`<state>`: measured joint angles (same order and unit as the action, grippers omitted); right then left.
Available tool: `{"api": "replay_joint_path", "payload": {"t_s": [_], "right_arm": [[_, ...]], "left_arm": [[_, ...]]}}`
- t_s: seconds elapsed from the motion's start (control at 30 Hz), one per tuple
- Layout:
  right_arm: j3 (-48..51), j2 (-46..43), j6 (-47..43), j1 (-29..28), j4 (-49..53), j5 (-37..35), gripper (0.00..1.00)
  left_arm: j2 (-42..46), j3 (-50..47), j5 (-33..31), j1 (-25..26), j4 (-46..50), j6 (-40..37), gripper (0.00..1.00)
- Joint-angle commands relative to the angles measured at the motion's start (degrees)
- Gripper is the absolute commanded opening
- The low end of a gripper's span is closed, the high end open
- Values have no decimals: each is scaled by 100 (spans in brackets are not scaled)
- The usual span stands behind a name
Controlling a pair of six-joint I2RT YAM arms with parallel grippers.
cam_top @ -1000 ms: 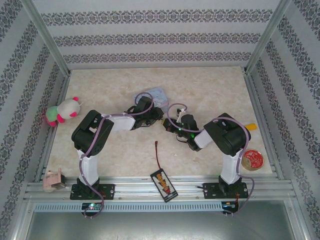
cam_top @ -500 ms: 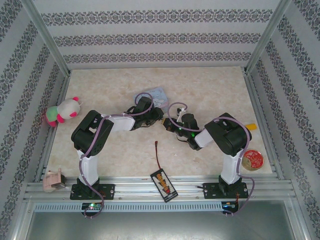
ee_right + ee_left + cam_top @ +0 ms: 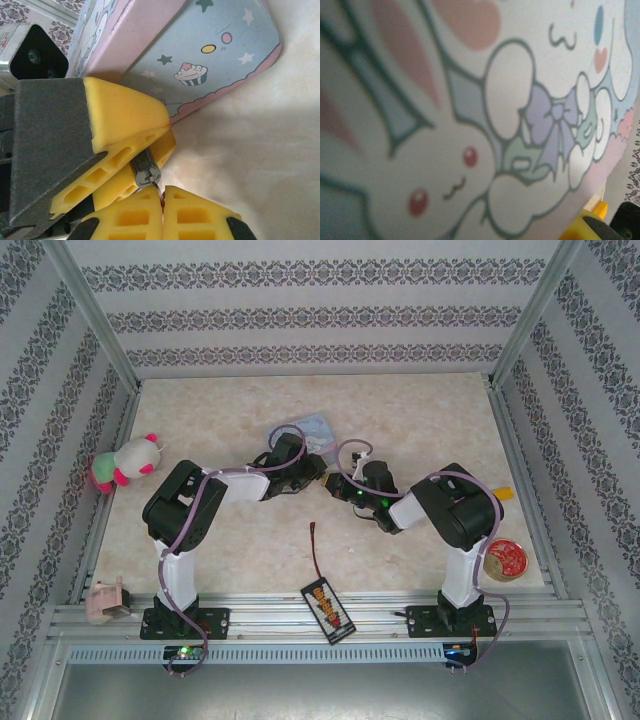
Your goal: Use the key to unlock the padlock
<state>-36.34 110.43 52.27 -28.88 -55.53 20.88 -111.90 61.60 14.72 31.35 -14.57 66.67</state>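
Note:
The padlock (image 3: pixel 146 169), a small dark metal body, is pinched between the yellow fingers (image 3: pixel 125 117) of my left gripper (image 3: pixel 317 476), keyhole end facing out. My right gripper (image 3: pixel 163 194) is shut on the key (image 3: pixel 158 190), a thin silvery blade whose tip sits in the keyhole. In the top view the right gripper (image 3: pixel 338 487) meets the left one at mid-table. The padlock's shackle is hidden behind the left fingers. The left wrist view looks closely at a cartoon tin (image 3: pixel 485 125).
The pale-blue cartoon tin (image 3: pixel 312 430) lies just behind the grippers. A plush toy (image 3: pixel 125 462) sits at the left wall. A black box (image 3: pixel 329 608) with a red-tipped wire (image 3: pixel 317 545) lies at the front. A round red tin (image 3: pixel 503 560) is at the right.
The right arm's wrist has edged slightly away from its base, toward the left gripper. The left arm has stayed still and both grips are unchanged.

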Motion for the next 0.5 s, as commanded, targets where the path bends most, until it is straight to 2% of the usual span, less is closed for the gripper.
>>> {"api": "replay_joint_path", "payload": {"t_s": [0.0,0.47], "right_arm": [[-394,171,-109,232,-134,-362,0],[-554,244,-171,182,-50,-190,2]], "left_arm": [[75,-56,902,204,174,87,11],[102,-77,967,242,24,38,11]]}}
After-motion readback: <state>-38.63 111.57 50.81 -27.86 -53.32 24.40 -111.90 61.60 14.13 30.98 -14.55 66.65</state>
